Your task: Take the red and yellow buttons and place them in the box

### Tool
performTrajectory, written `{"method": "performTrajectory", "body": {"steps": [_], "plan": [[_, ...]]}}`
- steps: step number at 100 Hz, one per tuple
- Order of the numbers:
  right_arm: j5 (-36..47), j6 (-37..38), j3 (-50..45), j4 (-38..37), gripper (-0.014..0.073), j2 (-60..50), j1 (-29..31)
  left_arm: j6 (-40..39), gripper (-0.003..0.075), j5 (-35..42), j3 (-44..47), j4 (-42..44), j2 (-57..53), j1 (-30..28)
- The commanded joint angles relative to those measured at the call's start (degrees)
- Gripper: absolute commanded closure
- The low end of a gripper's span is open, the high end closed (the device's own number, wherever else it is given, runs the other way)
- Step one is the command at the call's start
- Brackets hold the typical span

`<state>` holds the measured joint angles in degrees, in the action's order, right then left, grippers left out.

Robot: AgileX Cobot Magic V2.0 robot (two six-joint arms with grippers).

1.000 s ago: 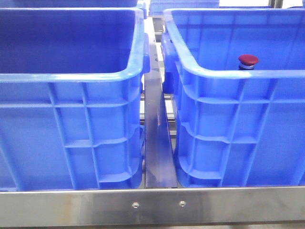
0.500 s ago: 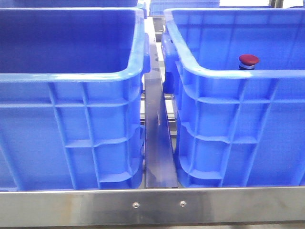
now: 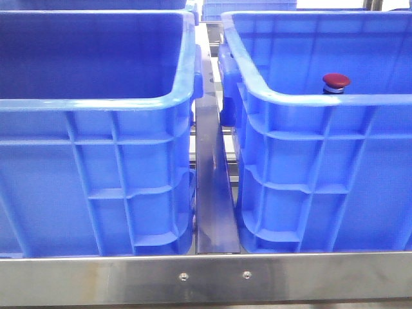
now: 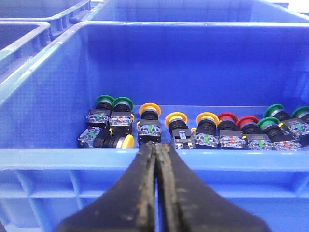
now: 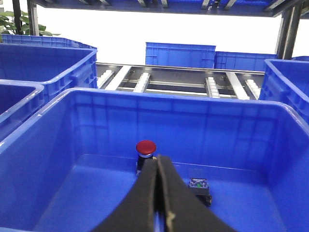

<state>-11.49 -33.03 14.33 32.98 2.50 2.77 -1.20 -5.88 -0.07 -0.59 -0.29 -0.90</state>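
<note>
A red button (image 3: pixel 336 81) with a dark red cap stands upright inside the right blue crate (image 3: pixel 309 161). It also shows in the right wrist view (image 5: pixel 146 147). My right gripper (image 5: pixel 157 158) is shut and empty, its tips just in front of that button, above the crate floor. My left gripper (image 4: pixel 156 145) is shut and empty, over the near rim of a second blue crate (image 4: pixel 58 157). That crate holds a row of several buttons, among them yellow-capped ones (image 4: pixel 150 109) and red-capped ones (image 4: pixel 226 117). Neither gripper shows in the front view.
Green-capped buttons (image 4: pixel 113 102) lie among the others in the left wrist view. A small black part with a green mark (image 5: pixel 198 185) lies near the red button. The left crate (image 3: pixel 96 167) hides its floor. A steel rail (image 3: pixel 212 193) runs between the crates. More crates stand behind.
</note>
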Motion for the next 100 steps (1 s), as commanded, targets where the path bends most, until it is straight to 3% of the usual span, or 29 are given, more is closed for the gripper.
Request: {"method": "performTrajectory", "body": {"steps": [1, 57, 64, 81, 100], "plan": [[3.6, -0.3, 1.4, 0.4, 0.0667, 0.5, 0.3, -0.1, 0.0741, 3.5, 1.1, 0.0, -1.8, 0.5], [7.5, 0.5, 1.3, -4.1, 0.0667, 0.8, 0.3, -0.1, 0.0741, 3.5, 1.1, 0.0, -1.8, 0.5], [9.2, 5.1, 0.2, -9.4, 0.0667, 0.8, 0.3, -0.1, 0.0741, 3.5, 1.1, 0.0, -1.8, 0.5], [16.7, 29.7, -6.1, -30.1, 0.0667, 0.5, 0.9, -0.1, 0.0741, 3.5, 1.1, 0.0, -1.8, 0.5], [19.6, 34.2, -16.6, -33.7, 0.0667, -4.4, 1.0, -0.1, 0.0741, 3.5, 1.1, 0.0, -1.8, 0.5]]}}
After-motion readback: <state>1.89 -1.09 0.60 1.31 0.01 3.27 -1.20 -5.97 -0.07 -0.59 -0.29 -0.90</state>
